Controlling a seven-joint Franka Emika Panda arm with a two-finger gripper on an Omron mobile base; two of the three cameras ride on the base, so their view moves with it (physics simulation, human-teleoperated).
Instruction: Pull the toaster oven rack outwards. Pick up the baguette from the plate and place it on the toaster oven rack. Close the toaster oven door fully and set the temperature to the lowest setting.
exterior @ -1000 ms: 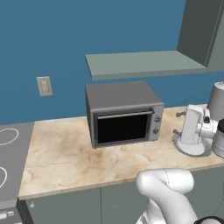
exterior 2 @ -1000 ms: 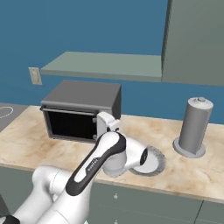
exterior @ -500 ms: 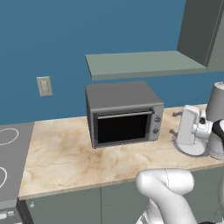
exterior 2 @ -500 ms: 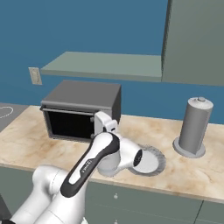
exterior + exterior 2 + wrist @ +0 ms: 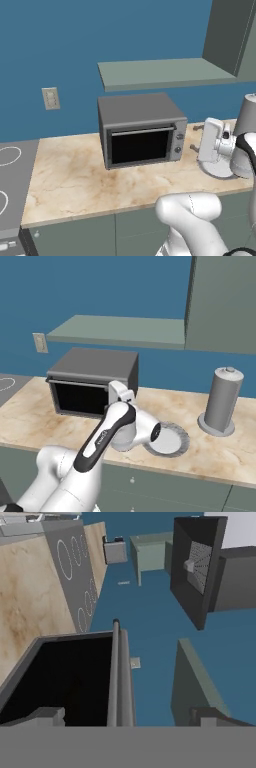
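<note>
The toaster oven [image 5: 140, 127] stands on the counter with its door [image 5: 141, 145] up against the front and the silver handle bar [image 5: 142, 131] along the top edge. The toaster oven rack is hidden behind the dark glass. My gripper [image 5: 194, 137] hangs open just right of the oven's knobs [image 5: 178, 142], fingers pointing at the oven. In the hand view the black door [image 5: 65, 677] and handle bar [image 5: 117, 672] lie between my spread fingertips [image 5: 47, 716]. The plate [image 5: 175, 443] lies under my arm, partly covered. The baguette is hidden.
A tall grey cylindrical container [image 5: 222, 401] stands right of the plate. A stovetop [image 5: 10, 175] borders the counter on the left. A grey shelf [image 5: 160, 72] hangs above the oven, with a wall cabinet [image 5: 222, 303] at the right.
My gripper has moved left from over the plate toward the oven's right front. It has stayed open. The oven and plate have not moved.
</note>
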